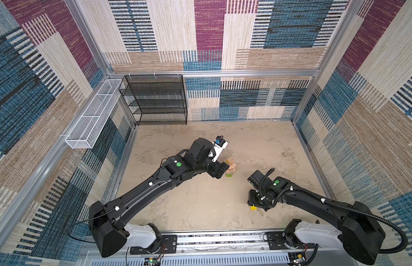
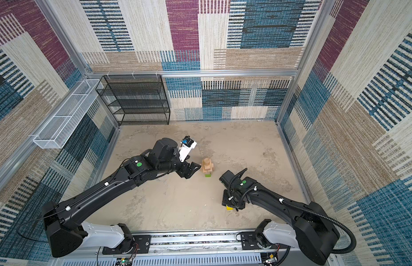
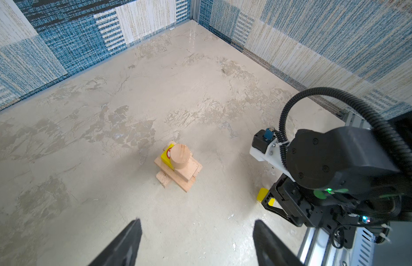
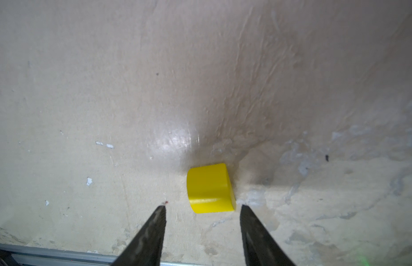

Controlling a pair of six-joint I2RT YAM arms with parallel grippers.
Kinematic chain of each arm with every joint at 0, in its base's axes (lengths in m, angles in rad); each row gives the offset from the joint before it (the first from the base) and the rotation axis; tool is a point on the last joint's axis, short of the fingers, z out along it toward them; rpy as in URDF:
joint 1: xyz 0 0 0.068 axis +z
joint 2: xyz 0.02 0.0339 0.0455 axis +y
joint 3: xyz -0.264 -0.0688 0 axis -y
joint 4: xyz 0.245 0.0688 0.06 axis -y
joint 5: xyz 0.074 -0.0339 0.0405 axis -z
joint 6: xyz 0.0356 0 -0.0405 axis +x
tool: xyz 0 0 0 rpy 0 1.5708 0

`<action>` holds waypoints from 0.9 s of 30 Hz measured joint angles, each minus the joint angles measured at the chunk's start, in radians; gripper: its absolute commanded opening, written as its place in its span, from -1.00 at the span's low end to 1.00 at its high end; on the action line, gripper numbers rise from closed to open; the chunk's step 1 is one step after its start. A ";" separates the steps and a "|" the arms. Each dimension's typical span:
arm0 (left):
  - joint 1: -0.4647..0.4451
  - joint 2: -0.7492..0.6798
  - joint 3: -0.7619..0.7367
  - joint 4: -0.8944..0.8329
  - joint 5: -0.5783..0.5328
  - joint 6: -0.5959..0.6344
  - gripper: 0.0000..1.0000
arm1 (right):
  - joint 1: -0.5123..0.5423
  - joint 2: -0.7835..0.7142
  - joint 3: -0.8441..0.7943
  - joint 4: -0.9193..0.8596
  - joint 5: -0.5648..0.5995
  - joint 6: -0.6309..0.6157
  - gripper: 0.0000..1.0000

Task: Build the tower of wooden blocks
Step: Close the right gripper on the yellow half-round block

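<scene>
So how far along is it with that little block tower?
Mostly built: the tower has a green block at the bottom, crossed tan bricks, a yellow cube and a tan round piece on top. Nothing is in hand: the right fingers are open by a yellow cylinder on the floor; the left fingers hang open near the tower. Left to do, probably: stack that cylinder.

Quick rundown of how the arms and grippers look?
Left arm and right arm: black shells, white base links, a green round sticker each. Right carries a black corrugated hose; left has a thin black cable with white clips. Left gripper and right gripper: black tapered fingers.
</scene>
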 measured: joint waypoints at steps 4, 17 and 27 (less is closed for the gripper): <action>0.001 0.000 0.000 -0.003 0.000 0.000 0.61 | 0.003 0.016 -0.009 0.006 0.007 -0.017 0.04; 0.022 0.003 0.000 -0.008 0.051 -0.005 0.61 | 0.008 0.023 -0.027 0.038 0.014 -0.072 -0.26; 0.048 0.010 0.000 -0.007 0.074 -0.026 0.60 | 0.011 0.028 -0.029 0.044 0.014 -0.085 -0.24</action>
